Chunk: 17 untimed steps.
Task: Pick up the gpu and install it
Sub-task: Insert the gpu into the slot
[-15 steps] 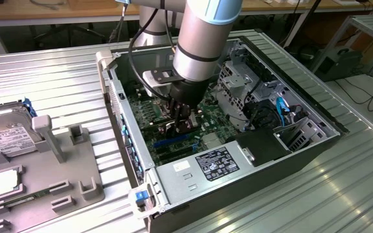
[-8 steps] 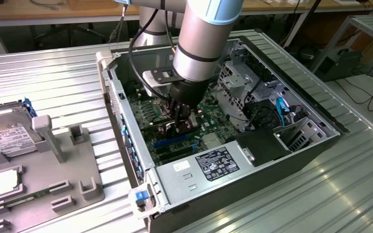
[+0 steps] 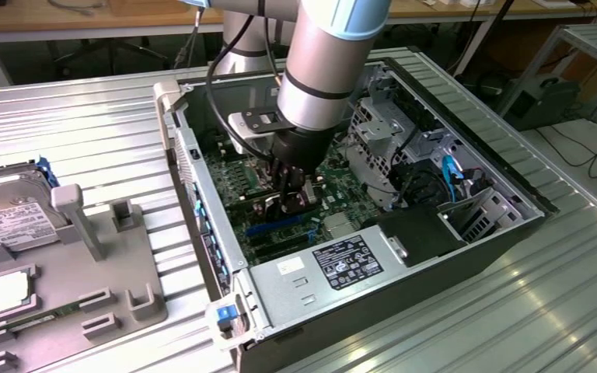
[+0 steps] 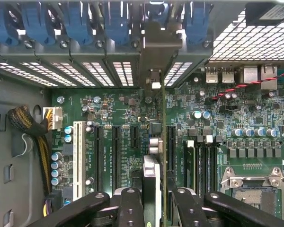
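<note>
My gripper (image 3: 291,203) is down inside the open computer case (image 3: 403,268), just above the green motherboard (image 3: 332,193). In the wrist view the gripper (image 4: 152,201) is shut on the gpu (image 4: 152,177), which I see edge-on as a thin dark card running away from the fingers (image 4: 130,204). Its silver bracket (image 4: 158,49) stands against the case's rear slot openings, below the blue latches. The card hangs over the motherboard beside a black expansion slot (image 4: 171,142). I cannot tell whether its edge touches the slot.
Other black slots (image 4: 116,153) and a white slot (image 4: 77,158) lie beside the card. The processor socket (image 4: 253,189) and a cable bundle (image 4: 31,125) flank them. Outside the case, a grey fixture (image 3: 91,287) holds a hard drive (image 3: 10,214) and a memory stick (image 3: 31,320).
</note>
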Motion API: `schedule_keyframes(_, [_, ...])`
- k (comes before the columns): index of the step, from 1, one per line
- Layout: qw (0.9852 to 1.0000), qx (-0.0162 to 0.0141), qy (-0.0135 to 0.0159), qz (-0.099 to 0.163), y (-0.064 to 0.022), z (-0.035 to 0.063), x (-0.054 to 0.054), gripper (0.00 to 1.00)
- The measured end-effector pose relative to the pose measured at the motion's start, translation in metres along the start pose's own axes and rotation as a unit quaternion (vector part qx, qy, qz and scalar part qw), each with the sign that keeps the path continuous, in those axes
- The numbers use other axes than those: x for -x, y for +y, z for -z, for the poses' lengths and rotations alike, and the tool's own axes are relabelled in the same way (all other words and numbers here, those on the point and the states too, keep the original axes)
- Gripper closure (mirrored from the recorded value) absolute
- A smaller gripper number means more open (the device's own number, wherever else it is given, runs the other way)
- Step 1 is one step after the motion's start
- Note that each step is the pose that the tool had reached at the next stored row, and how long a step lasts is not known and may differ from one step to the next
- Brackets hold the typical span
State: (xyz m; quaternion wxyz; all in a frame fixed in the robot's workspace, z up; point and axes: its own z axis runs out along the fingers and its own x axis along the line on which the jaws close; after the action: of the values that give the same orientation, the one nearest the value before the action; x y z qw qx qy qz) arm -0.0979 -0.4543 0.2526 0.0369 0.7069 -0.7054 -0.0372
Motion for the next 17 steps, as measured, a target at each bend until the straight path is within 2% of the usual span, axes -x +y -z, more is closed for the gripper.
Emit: schedule_keyframes(17, [1.0,0.0,0.0,0.0,-0.0014,-0.001,-0.0004,0.71])
